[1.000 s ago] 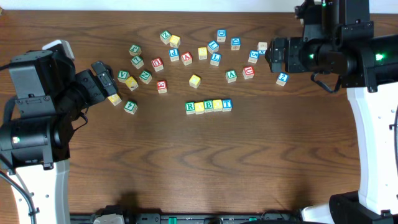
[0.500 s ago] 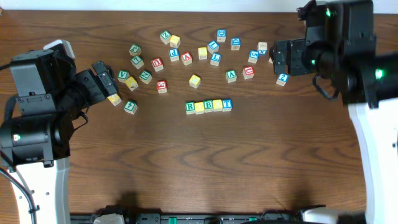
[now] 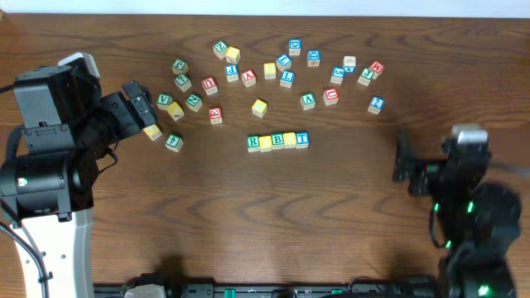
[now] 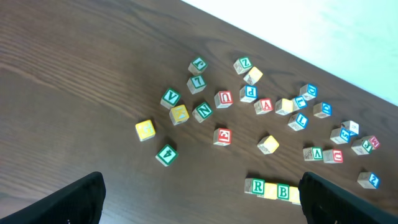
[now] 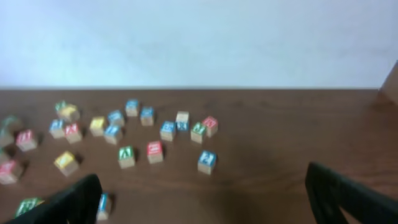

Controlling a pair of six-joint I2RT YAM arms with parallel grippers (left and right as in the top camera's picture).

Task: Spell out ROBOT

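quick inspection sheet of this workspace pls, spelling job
surface: brown wooden table, no spills seen
job's things: row of five blocks side by side, reading R, yellow, B, yellow, T; the letters on the yellow ones are too small to read
clutter: loose blocks scattered beyond the row
grippers: left gripper open, holding nothing; right gripper open, holding nothing
cables: thin black cable by the left arm's base
surroundings: pale wall behind the table
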